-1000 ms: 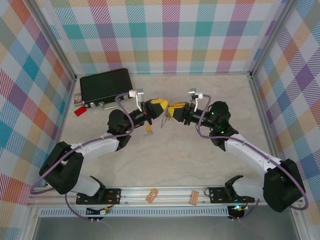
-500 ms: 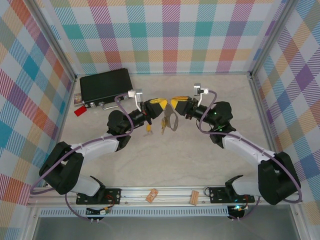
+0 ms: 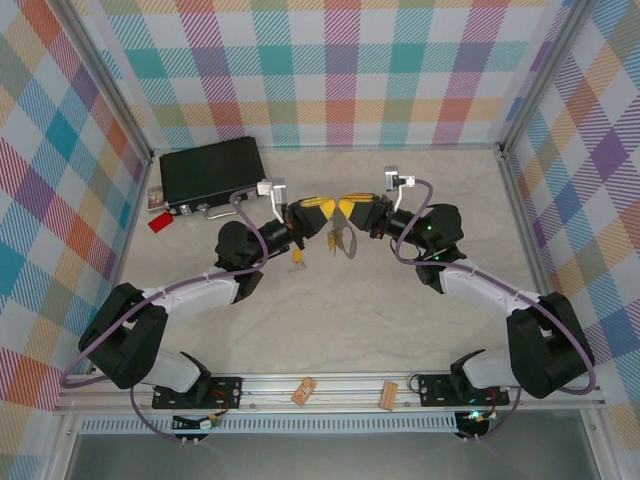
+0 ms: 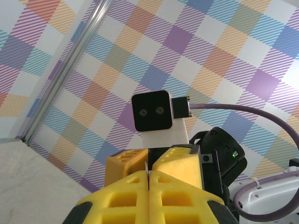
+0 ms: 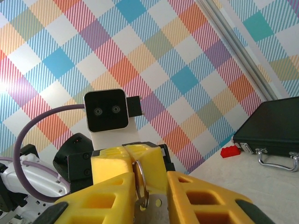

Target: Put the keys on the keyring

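Above the table's middle my left gripper (image 3: 322, 210) and right gripper (image 3: 347, 207) meet tip to tip. The grey keyring (image 3: 345, 241) hangs just below them. My left gripper (image 4: 148, 173) is shut on its thin silver ring, whose edge shows in the seam. In the right wrist view that ring (image 5: 143, 182) runs up into the left arm's fingers (image 5: 112, 161). Its flat grey part (image 5: 156, 212) spans the narrow gap of my right gripper (image 5: 150, 185), finger to finger. One yellow-headed key (image 3: 297, 262) lies on the table under the left gripper.
A black case (image 3: 212, 170) with a silver handle lies at the back left, with a small red tag (image 3: 159, 222) beside it. Two tan wooden clips (image 3: 304, 391) (image 3: 388, 394) rest on the front rail. Checked walls enclose the table.
My right gripper has turned a little, and its jaws have narrowed. The hanging keyring rose slightly. The left arm has stayed still.
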